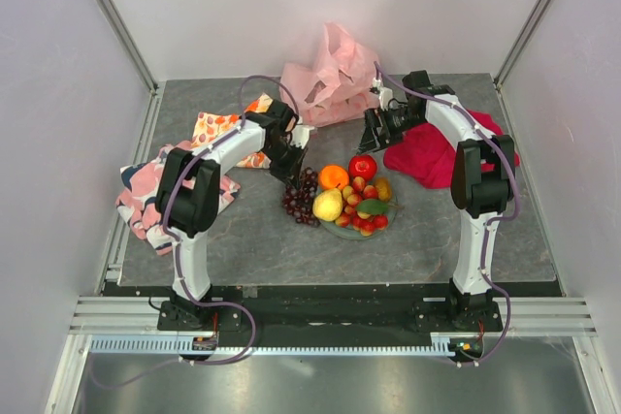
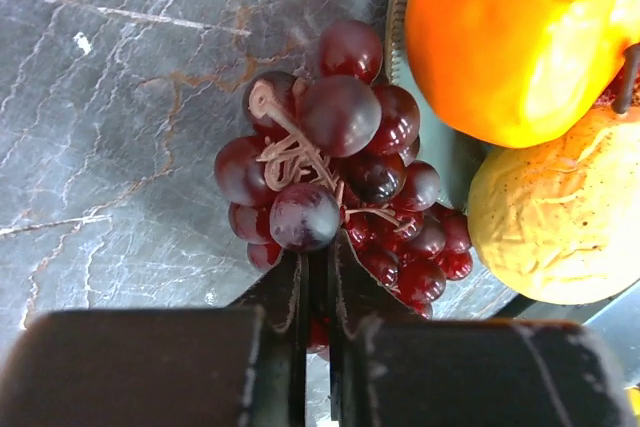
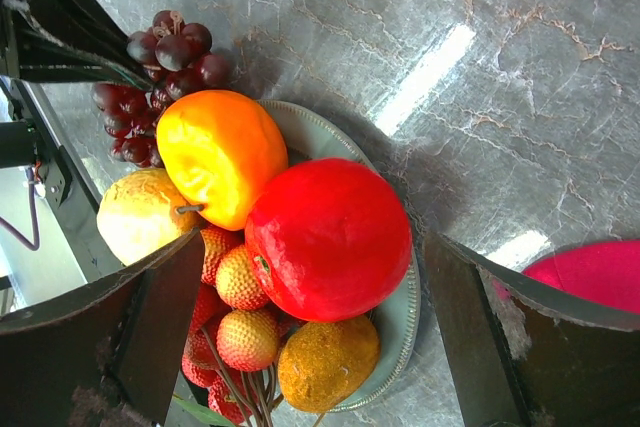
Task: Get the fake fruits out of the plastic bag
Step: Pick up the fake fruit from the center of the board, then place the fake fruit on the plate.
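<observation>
Handling grape bunch [image 2: 335, 162]: likely light, floppy, slick; you're aiming for the stem [image 2: 283, 142].
Left tool [image 2: 317, 262]: sitting closed against the bunch.
Right tool [image 3: 315, 247]: hanging open.

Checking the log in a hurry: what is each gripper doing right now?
Left gripper: jaws shut at the grape bunch; whether it grips it cannot be told.
Right gripper: jaws open, holding nothing.

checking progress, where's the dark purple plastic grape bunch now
The dark purple plastic grape bunch lies on the table mid top view, at the left rim of the green plate, by the left gripper.
</observation>
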{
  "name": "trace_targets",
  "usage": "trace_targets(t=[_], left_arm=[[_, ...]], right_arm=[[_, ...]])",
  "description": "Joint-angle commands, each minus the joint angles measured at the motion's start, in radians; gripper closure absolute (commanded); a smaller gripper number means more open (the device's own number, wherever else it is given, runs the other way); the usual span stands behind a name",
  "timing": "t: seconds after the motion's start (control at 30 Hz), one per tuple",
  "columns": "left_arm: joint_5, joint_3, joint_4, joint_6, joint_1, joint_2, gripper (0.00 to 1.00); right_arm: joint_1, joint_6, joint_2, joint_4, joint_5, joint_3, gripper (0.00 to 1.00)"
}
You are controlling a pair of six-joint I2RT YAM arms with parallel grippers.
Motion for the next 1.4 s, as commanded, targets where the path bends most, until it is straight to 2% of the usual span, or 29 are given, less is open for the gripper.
trace_targets(t=[0.0, 0.23, 0.47, 0.63, 0.8, 1.0, 1.2, 1.37], left_arm=[[0.049, 0.005, -0.014, 0.014, 0.025, -0.073, 0.98], [0.074, 0.053, -0.002, 0.042, 0.095, -0.155, 0.98], [0.138, 0.114, -0.022, 0.072, 0.100, -0.204, 0.98], [0.331, 0.249, -0.015, 0.089, 0.098, -0.297, 0.98], [0.509, 0.395, -0.090, 0.063, 0.069, -0.252, 0.98], [0.631, 0.396, -0.095, 0.048, -0.020, -0.202, 0.98], [0.661, 0.493, -0.095, 0.043, -0.089, -0.106, 0.98], [0.675, 0.496, -0.097, 0.042, -0.119, -0.064, 0.98]], right_arm=[[-0.002, -0.007, -0.011, 0.011, -0.024, 0.027, 0.02], [0.000, -0.006, -0.008, 0.014, -0.026, 0.030, 0.02], [0.001, -0.006, -0.008, 0.013, -0.026, 0.027, 0.02], [0.000, -0.006, -0.011, 0.013, -0.024, 0.022, 0.02], [0.000, 0.000, -0.005, 0.016, -0.026, 0.023, 0.02], [-0.002, 0.000, -0.002, 0.014, -0.024, 0.034, 0.02], [-0.002, 0.000, -0.004, 0.016, -0.027, 0.028, 0.02], [-0.002, 0.002, -0.001, 0.017, -0.027, 0.031, 0.02]])
